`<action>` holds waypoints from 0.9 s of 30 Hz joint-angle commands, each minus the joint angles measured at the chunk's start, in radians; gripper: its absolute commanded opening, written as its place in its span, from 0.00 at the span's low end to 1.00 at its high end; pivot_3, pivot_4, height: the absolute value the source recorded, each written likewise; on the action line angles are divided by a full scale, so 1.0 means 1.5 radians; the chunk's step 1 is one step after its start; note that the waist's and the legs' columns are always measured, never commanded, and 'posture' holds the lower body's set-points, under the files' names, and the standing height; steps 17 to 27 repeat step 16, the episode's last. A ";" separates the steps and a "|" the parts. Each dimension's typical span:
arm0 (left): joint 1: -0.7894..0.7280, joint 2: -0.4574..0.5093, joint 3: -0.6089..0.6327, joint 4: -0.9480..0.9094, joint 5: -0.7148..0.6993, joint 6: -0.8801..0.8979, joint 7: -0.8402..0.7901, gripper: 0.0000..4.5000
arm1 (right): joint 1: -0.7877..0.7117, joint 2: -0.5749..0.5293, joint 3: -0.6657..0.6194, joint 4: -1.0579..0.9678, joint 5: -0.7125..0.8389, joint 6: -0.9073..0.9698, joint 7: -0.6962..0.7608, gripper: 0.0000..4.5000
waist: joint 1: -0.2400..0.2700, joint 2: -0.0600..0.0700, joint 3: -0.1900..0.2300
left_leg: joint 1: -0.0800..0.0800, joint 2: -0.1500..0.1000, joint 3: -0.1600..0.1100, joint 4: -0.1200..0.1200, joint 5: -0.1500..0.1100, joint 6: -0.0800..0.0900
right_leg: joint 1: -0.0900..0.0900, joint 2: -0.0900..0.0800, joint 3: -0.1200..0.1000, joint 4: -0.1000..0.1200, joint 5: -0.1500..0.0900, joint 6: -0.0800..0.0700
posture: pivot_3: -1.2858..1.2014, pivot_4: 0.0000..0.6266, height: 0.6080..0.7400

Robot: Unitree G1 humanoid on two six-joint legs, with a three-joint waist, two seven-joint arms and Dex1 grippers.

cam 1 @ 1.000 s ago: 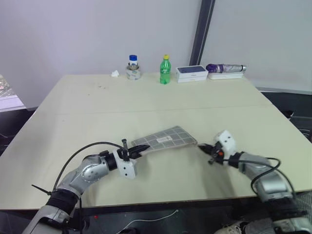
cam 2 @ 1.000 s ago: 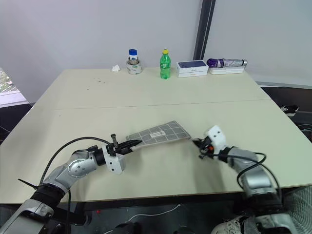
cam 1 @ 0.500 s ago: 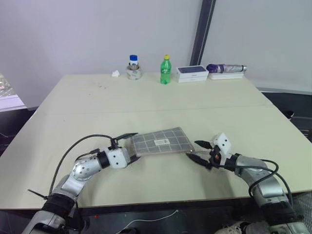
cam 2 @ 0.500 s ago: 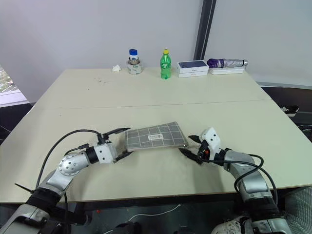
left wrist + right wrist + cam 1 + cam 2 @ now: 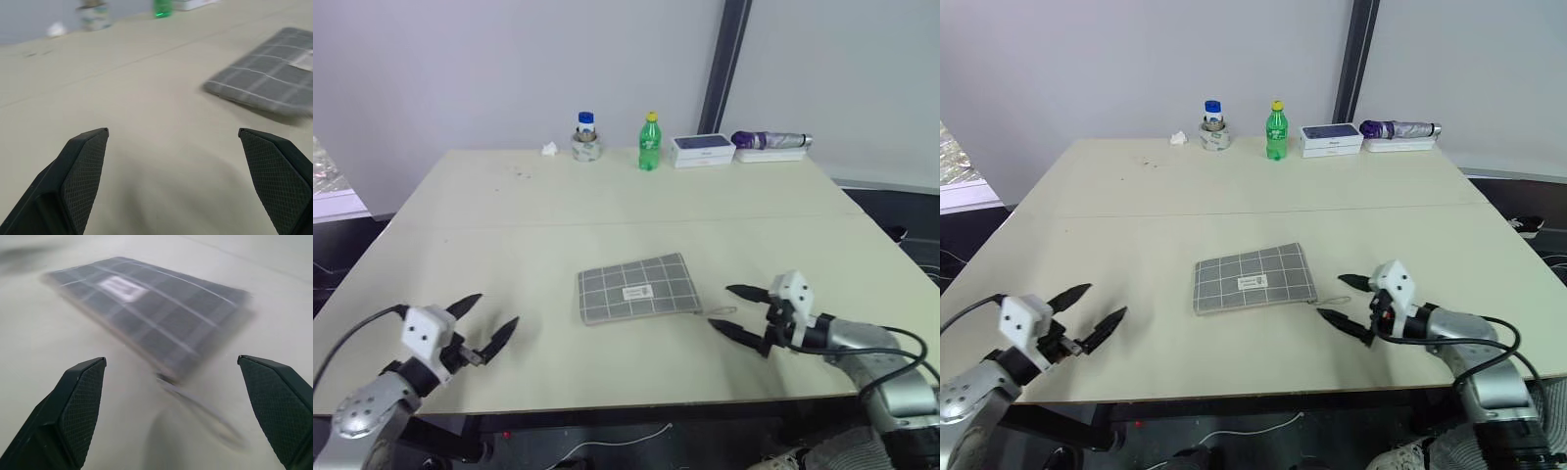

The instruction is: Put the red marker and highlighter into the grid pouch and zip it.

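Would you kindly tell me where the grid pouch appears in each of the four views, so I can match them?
Left eye view: grid pouch at table centre.
Right eye view: centre, same spot.
Left wrist view: upper right.
Right wrist view: upper middle.
Shared landmark: its white label.

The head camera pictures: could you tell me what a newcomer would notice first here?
The grid pouch lies flat in the middle of the table, touched by nothing. The left claw and right claw hang open on either side of it. A green bottle stands at the far edge.
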 commanded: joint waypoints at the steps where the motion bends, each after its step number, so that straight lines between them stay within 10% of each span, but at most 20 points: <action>1: 0.034 0.007 0.066 -0.034 0.001 0.020 -0.007 1.00 | -0.022 -0.029 -0.041 0.057 -0.005 -0.044 0.013 0.99 | -0.002 0.000 0.000 | 0.000 0.000 0.000 0.000 0.000 0.000 | 0.000 0.000 0.000 0.000 0.000 0.000 | 0.52 0.24 1.00; 27: 0.001 0.042 0.146 0.067 0.063 0.009 -0.087 1.00 | -0.087 -0.053 -0.031 0.197 -0.036 -0.115 0.047 0.99 | -0.003 0.000 0.000 | 0.000 0.000 0.002 0.000 0.000 0.000 | -0.001 0.001 0.000 0.000 0.000 0.000 | 0.52 0.24 1.00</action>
